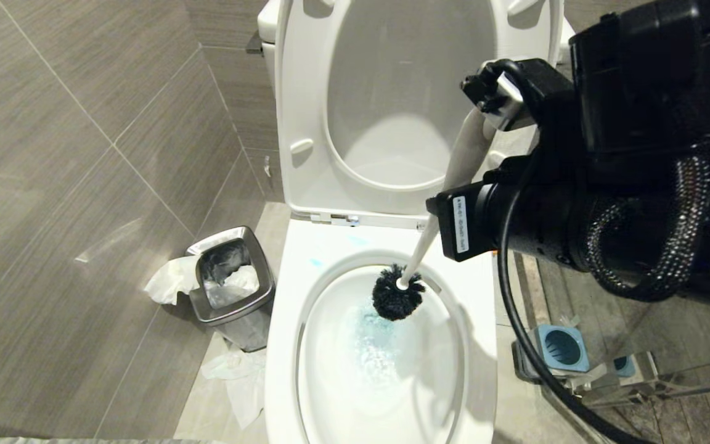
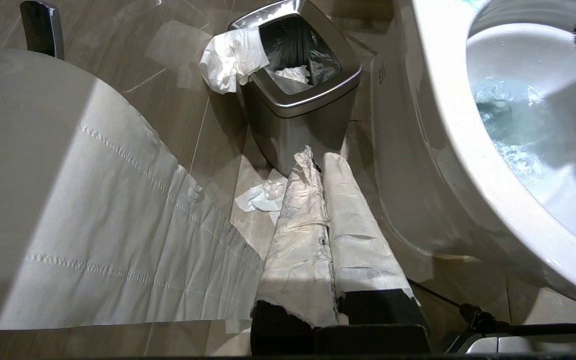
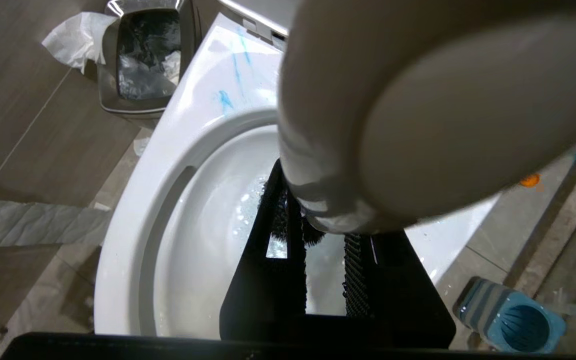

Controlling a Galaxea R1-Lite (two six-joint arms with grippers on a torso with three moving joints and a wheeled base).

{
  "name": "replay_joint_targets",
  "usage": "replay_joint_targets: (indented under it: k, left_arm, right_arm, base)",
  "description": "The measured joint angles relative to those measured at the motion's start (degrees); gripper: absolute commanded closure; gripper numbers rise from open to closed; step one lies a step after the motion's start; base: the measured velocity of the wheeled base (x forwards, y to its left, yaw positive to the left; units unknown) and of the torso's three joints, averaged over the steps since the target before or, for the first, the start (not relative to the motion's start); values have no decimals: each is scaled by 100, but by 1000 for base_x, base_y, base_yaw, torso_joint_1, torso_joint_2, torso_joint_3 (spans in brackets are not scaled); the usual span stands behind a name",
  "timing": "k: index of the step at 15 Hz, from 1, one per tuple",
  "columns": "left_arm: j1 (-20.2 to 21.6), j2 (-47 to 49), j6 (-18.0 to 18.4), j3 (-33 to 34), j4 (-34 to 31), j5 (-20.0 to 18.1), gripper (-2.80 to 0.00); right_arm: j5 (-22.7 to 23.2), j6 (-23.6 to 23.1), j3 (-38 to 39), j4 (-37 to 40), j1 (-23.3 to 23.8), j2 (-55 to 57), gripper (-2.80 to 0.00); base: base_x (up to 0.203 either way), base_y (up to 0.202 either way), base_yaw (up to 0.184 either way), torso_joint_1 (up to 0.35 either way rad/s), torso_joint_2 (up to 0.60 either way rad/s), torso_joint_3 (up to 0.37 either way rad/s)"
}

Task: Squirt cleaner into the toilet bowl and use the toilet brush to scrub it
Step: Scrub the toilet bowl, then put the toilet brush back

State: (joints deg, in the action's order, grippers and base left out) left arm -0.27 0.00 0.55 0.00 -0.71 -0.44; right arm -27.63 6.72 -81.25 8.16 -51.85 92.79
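One toilet bowl [image 1: 478, 320] stands with its seat and lid [image 1: 416, 92] raised against the cistern, its broad white rim bare apart from a few thin blue streaks of the cleaner [image 3: 225, 97] near the hinge. More of the cleaner tints the water in the basin turquoise, frothy in the middle. One toilet brush [image 1: 399, 295] is in the bowl: its black bristle head sits at the back wall of the basin, just above the tinted water, and its pale grey handle slants up and to the right into the right tool [image 1: 484, 132], which is clamped around the middle of the handle, below its flattened upper end; in the right wrist view that end fills most of the picture above the black fingers [image 3: 350, 280]. The left tool [image 2: 323, 235], its two fingers wrapped in white paper and pressed together, hangs low beside the bowl's outer wall, holding nothing. On the floor to the left stands one steel-rimmed waste bin [image 1: 232, 290] with crumpled tissue spilling over its edge and more tissue lying at its foot. To the right of the bowl sits one square blue-and-grey brush holder [image 1: 561, 348].
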Motion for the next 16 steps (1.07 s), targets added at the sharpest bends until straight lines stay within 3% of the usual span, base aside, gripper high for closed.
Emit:
replay_joint_targets:
  k: [2, 7, 16]
  left_arm:
    - [-2, 0, -3, 0, 0, 1, 0]
    - [2, 0, -2, 0, 2, 0, 0]
    - [2, 0, -2, 0, 2, 0, 0]
  right_arm:
    - [33, 83, -180, 201, -2, -116, 0]
    - [96, 887, -1086, 1355, 160, -383, 0]
    - [139, 891, -1350, 1884, 2018, -763, 0]
  base:
    - [0, 0, 0, 0, 0, 0]
    - [0, 0, 0, 0, 0, 0]
    - [0, 0, 0, 0, 0, 0]
